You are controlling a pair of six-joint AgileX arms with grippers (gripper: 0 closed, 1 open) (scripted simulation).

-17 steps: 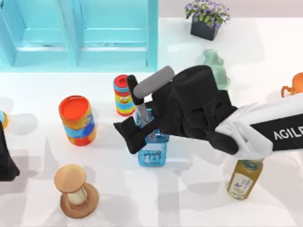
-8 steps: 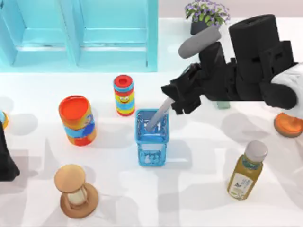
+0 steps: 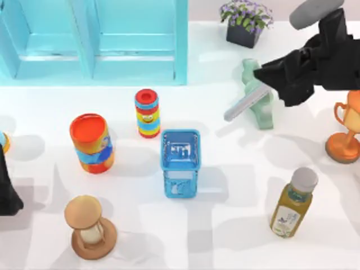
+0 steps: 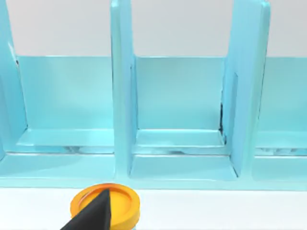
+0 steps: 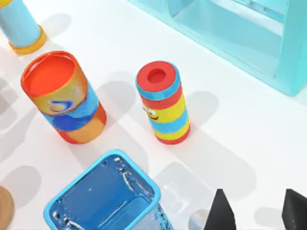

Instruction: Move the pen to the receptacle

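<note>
The main risk is that the pen (image 3: 246, 102) never reaches the blue basket (image 3: 180, 133). It sits well off to the basket's right, over by the green figurine (image 3: 263, 115), and it is not inside the basket.

Your right claw (image 3: 269, 79) is at the upper right of the desk (image 3: 236, 185). The pen's dark upper end meets the claw tip and its silver barrel slants down and left, away from the claw, across the figurine. In the right wrist view the claw (image 5: 254, 211) has its fingertips (image 5: 219, 211) clearly apart with bare desk between them, but it is holding the pen.

If the pen comes loose, it may roll or slide under the figurine, and regrasping there could knock the figurine over. If it is only weakly held, any swing toward the basket could fling it off (a slender barrel gives little to hold).

Your left claw (image 3: 7, 194) is parked at the desk's left edge.
</note>
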